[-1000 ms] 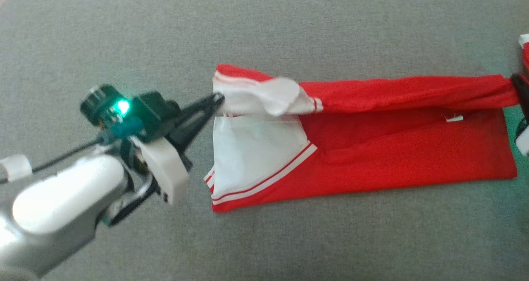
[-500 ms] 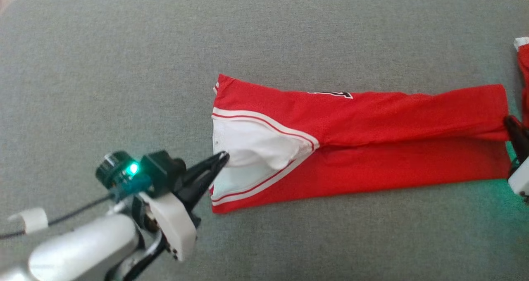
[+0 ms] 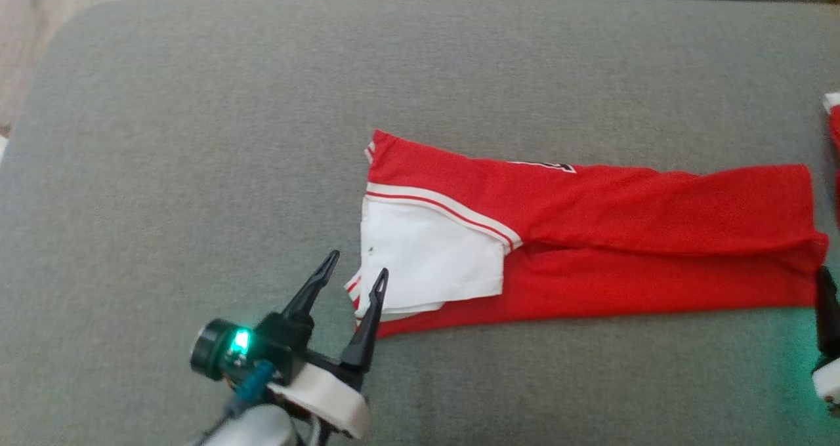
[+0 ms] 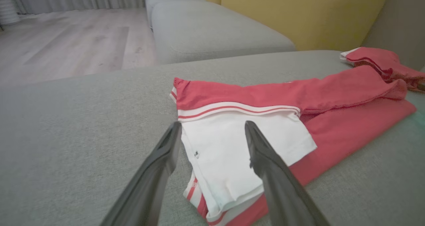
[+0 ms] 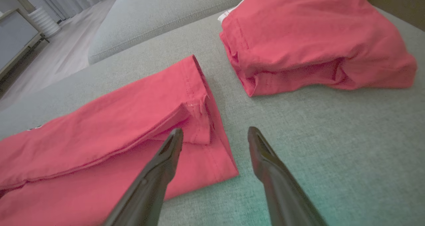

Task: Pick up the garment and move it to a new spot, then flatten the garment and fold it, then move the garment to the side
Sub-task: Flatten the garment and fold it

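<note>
- The left gripper is being held spread at the folded garment (its white end).
- The right gripper is being held spread, gripping nothing.

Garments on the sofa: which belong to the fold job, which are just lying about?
Job:
long red garment, white panel at one end
left pincer, open
right pincer, open

Lying about:
bunched red garment
neighbouring grey cushion

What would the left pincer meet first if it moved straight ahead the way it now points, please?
Probably the white panel of the red garment: it lies just ahead of the open left pincer, though the pincer's height above it is unclear.
</note>
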{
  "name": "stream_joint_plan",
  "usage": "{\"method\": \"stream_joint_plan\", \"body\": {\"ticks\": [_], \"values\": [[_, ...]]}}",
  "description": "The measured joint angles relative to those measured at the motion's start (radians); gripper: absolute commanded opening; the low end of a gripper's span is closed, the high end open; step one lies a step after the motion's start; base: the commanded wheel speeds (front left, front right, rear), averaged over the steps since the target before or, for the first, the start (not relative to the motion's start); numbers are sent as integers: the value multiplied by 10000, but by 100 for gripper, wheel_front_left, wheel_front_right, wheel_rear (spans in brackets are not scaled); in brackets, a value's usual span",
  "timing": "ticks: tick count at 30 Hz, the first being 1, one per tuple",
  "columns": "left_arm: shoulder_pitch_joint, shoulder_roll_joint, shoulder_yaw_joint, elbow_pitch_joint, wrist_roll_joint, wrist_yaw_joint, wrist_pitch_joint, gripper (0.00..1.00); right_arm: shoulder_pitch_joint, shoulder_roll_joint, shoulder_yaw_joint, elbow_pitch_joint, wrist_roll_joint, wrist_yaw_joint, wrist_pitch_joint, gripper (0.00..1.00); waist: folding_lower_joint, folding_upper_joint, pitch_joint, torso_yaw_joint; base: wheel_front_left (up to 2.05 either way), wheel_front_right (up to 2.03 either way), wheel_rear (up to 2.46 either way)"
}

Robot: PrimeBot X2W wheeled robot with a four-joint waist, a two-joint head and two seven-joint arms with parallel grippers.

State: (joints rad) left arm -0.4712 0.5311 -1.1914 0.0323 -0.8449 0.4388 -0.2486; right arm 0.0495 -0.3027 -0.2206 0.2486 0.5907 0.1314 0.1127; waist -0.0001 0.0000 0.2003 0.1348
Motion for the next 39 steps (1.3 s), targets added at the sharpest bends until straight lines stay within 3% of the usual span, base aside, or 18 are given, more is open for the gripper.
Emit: {"method": "stream_joint_plan", "body": {"ticks": [3, 6, 10, 18, 19, 22, 26, 33, 36, 39], "values": [[811, -696, 970, -58, 978, 493, -8, 100, -19, 146, -458, -84, -180, 2, 19, 100, 0, 0, -74, 250, 0, 0, 0], [1799, -1563, 2113, -224, 2349, 533, -25, 100, -443, 234, -1225, 117, -506, 2, 263, 100, 0, 0, -72, 658, 0, 0, 0], [2587, -2115, 2713, -84, 3187, 15, -35, 100, -1031, 230, -1641, 863, -1705, 2, 757, 100, 1, 0, -22, 1083, 0, 0, 0], [2814, -2619, 3900, 251, 4105, -755, -36, 100, -1190, 456, -2059, 1937, -2389, 2, 1590, 100, 1, 0, -83, 1458, 0, 0, 0], [2894, -2677, 4096, 251, 4188, -803, -36, 100, -1189, 464, -2021, 1900, -2272, 2, 1716, 92, 0, 0, -85, 1444, 0, 0, 0], [3263, -2840, 4531, 314, 4445, -1078, -36, 100, -1159, 493, -1764, 1699, -1695, 2, 2044, 0, 1, 0, -84, 1367, 0, 0, 0], [3545, -3045, 4986, 433, 4761, -1371, -36, 100, -945, 453, -1369, 1348, -1446, 2, 2140, 0, 1, 0, -107, 1209, 0, 0, 0], [3684, -3404, 5756, 581, 5229, -1762, -36, 100, -688, -42, -1793, 945, -1450, 2, 1776, 0, 1, 0, -267, 908, 0, 0, 0], [4012, -3490, 6094, 629, 5390, -1941, -36, 100, -674, -437, -2201, 309, -1304, 2, 1789, 0, 1, 0, -310, 771, 0, 0, 0], [4192, -3544, 6255, 709, 5572, -2107, -36, 100, -693, -345, -2337, -675, -744, 2, 2023, 0, 1, 0, -364, 676, 0, 0, 0]]}}
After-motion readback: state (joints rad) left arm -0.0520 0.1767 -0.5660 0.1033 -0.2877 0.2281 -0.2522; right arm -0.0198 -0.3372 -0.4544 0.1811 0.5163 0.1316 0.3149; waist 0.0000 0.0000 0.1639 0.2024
